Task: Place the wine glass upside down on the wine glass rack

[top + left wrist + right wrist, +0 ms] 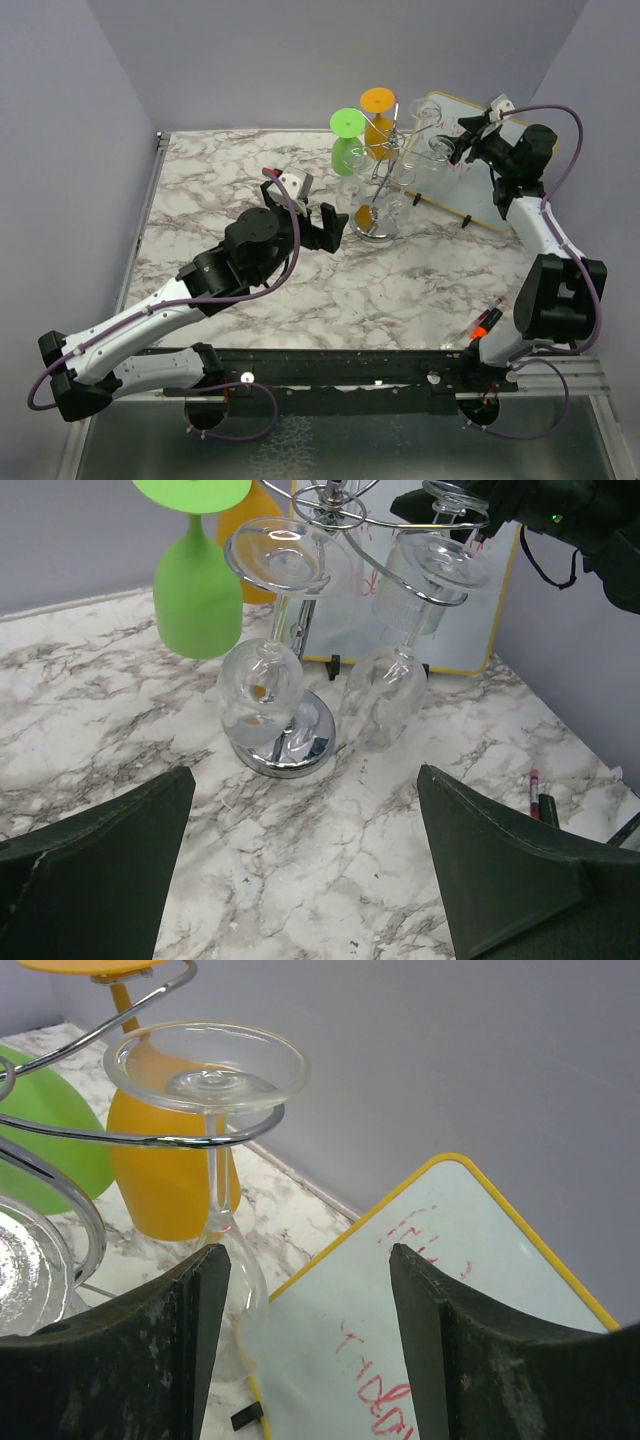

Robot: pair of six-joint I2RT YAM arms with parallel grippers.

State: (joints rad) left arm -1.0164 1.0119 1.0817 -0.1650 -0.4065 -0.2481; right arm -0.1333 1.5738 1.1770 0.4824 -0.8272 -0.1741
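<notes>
Top, rack: your rack stands at 1 o'clock on the table, just in front of the whiteboard, within reach of both arms.
Top, wine glass: the wine glass hangs upside down on the rack's 3 o'clock side, foot up and bowl down, so the wire carries it by the foot.
Top, right gripper: the right gripper sits just beside that glass, at its 3 o'clock.
Top, left gripper: the left gripper hovers at the rack's 8 o'clock, near it but apart, likely to keep out of the way.
Top, neighbours: a green glass and an orange glass hang at the rack's 10 and 12 o'clock, so those arms are taken.
Left wrist, tool: the fingers spread wide at 7 and 5 o'clock, with only marble between them.
Left wrist, rack: the base sits at 12 o'clock of the gap, and other clear glasses hang around the post.
Right wrist, wine glass: the foot lies flat on a wire loop at 10 o'clock, with the stem dropping through. The loop is narrower than the foot, which is what holds the glass up.
Right wrist, tool: the fingers stand apart and grip nothing. The bowl hangs close to the finger at 7 o'clock; you cannot tell whether they touch.
Judgement: the hang looks done. Back the right arm straight off slowly, since a nudge to the bowl could swing the foot off the loop.
</notes>
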